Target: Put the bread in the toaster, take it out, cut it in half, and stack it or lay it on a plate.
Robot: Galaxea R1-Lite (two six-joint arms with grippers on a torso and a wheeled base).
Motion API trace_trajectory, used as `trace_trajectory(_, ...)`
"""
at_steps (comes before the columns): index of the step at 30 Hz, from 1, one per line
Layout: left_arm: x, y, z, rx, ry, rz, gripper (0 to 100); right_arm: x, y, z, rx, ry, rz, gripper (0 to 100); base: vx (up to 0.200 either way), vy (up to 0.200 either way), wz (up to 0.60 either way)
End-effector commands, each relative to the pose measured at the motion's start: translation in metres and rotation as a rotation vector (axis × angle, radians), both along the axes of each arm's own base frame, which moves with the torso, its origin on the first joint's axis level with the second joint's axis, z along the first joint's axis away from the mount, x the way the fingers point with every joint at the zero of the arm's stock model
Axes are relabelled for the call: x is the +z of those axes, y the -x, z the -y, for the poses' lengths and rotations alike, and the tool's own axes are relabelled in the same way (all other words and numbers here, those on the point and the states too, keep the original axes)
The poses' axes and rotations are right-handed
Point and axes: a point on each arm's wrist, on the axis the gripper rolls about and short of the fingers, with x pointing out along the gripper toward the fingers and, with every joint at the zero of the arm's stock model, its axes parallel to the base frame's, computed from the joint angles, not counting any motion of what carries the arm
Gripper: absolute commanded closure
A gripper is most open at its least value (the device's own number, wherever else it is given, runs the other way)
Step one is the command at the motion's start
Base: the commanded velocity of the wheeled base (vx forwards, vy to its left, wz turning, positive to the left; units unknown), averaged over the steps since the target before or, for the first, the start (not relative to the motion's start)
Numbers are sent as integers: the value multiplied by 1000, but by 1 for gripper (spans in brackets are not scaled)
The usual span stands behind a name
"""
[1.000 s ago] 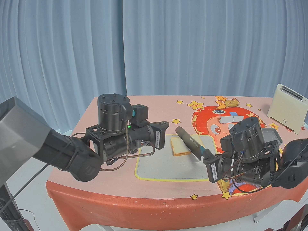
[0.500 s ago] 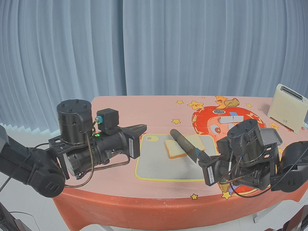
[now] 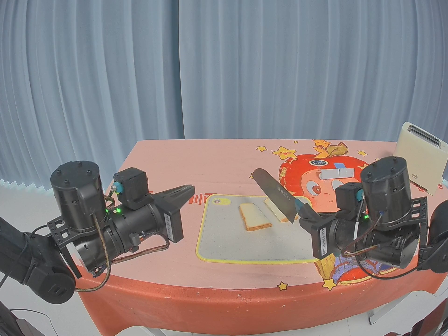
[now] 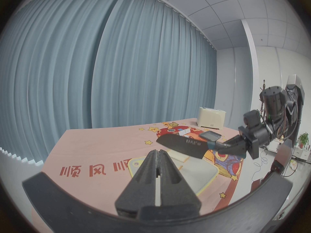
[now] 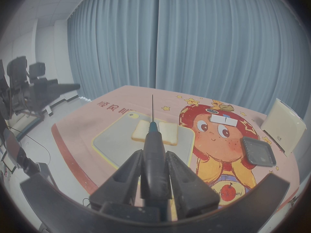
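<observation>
Moved: my left arm has pulled back off the board toward my left; my right arm has lifted the knife clear of the bread.
Table: pink cartoon-print clothed table [image 3: 186,157], everything sits on it.
Toaster: cream box-shaped toaster [image 3: 419,158], far right corner, well apart from the board. I judge it is finished with.
Board: grey yellow-rimmed cutting board [image 3: 233,244], centre near side, kept under the cut.
Plate: dark grey rectangular tray plate [image 5: 258,151], between board and toaster, where the halves go.
Knife: dark-bladed kitchen knife [image 3: 275,193], blade tilted up over the right half so it is off the bread.
Bread: two toasted bread halves [image 3: 254,216], flat on the board with a slim gap between them; cut looks done.
Right gripper [image 3: 311,217]: clamped on the knife handle.
Left gripper [image 4: 158,160]: fingers pressed together and holding nothing, parked away from the blade.
</observation>
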Motion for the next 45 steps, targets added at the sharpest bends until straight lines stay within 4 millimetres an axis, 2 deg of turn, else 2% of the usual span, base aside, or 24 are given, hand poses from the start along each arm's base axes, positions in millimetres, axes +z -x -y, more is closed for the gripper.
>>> trace_trajectory(1, -1, 12, -9, 12, -4, -5, 100, 16, 8, 9, 4, -48, 38, 100, 0, 0, 0)
trace_trajectory(8, -19, 31, -23, 45, -47, -63, 100, 10, 9, 12, 0, -40, 21, 100, 0, 0, 0)
trace_trajectory(15, -17, 38, -28, 45, -44, -58, 100, 15, 15, 18, -9, -65, 33, 100, 0, 0, 0)
trace_trajectory(21, -21, 57, -40, 47, -42, -74, 100, 12, 15, 24, -32, -53, 29, 100, 0, 0, 0)
trace_trajectory(22, -20, 60, -42, 48, -32, -72, 0, 14, 15, 25, -33, -61, 36, 100, 0, 0, 0)
trace_trajectory(29, -5, 73, -53, 107, 18, -8, 0, 26, 23, 34, -29, -95, 75, 100, 0, 0, 0)
trace_trajectory(34, -2, 75, -57, 183, 21, 13, 0, 30, 24, 40, -44, -104, 89, 100, 0, 0, 0)
trace_trajectory(39, -3, 87, -66, 225, 22, 29, 0, 31, 25, 42, -50, -111, 92, 100, 0, 0, 0)
trace_trajectory(45, -5, 102, -100, 357, -11, 89, 0, 32, 26, 43, -46, -112, 99, 100, 0, 0, 0)
